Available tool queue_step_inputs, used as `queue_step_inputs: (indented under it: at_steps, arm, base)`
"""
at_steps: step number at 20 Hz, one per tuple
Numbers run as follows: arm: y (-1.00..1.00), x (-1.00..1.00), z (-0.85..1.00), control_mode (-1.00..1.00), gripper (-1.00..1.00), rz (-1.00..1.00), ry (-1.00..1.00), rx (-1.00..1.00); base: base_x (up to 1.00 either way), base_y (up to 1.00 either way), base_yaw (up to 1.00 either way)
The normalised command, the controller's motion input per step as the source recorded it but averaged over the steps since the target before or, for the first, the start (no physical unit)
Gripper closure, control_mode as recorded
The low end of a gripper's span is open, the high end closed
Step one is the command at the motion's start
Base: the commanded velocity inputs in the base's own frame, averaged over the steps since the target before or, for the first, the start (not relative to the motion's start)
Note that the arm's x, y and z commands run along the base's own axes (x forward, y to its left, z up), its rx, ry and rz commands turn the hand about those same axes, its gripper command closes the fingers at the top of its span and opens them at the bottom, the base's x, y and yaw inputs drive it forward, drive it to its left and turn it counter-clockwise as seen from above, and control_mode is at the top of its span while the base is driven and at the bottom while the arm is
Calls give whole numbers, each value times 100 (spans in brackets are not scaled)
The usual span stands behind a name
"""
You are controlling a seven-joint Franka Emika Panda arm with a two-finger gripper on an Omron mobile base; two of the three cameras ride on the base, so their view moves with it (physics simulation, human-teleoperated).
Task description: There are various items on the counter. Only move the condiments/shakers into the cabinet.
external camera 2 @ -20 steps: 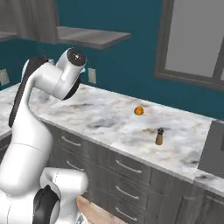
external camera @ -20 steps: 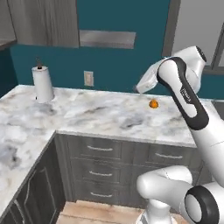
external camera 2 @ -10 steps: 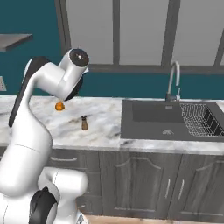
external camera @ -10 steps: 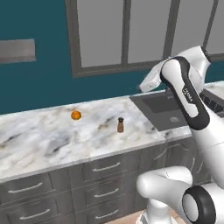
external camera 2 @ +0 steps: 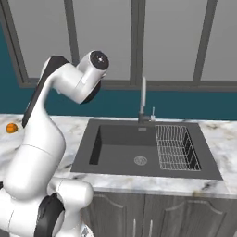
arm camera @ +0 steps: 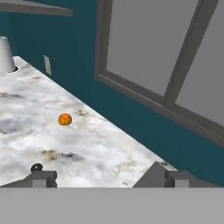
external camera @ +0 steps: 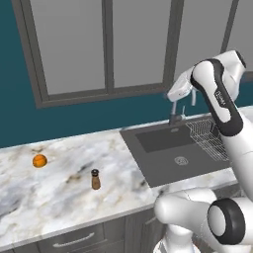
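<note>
A small brown wooden shaker (external camera: 95,179) with a dark cap stands upright on the marble counter (external camera: 54,202). Its cap (arm camera: 36,167) peeks up beside my left fingertip in the hand view. A small orange ball (external camera: 39,160) (external camera 2: 11,128) (arm camera: 64,119) lies further back on the slab. My gripper (arm camera: 109,179) is open with nothing between its fingers, held high above the counter, well apart from the shaker. A grey wall shelf (arm camera: 39,8) shows at the hand view's top left.
A dark sink (external camera: 170,150) (external camera 2: 134,148) with a wire rack (external camera: 205,136) (external camera 2: 177,148) and a faucet (external camera 2: 143,99) lies right of the shaker. A white paper towel roll (arm camera: 5,54) and a wall outlet (arm camera: 47,64) sit far along the counter. Windows line the teal wall.
The whole picture has shifted: the base has moved right along the counter, so the shaker and orange ball slid left and the sink came into view. The gripper stays open.
</note>
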Motion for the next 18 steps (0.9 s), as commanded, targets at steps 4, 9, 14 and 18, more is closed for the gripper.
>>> queue_step_inputs:
  at_steps: [4,9,14,18]
  arm:
    - [-4,3,-23,-100,-100,12,0,0]
    - [13,0,-79,-100,-100,31,0,3]
    - [7,-43,-72,-100,-100,28,-11,12]
    - [11,-100,-73,-100,-100,10,-36,17]
  base:
    - [22,-11,4]
    - [0,0,0]
    - [0,0,0]
    - [0,0,0]
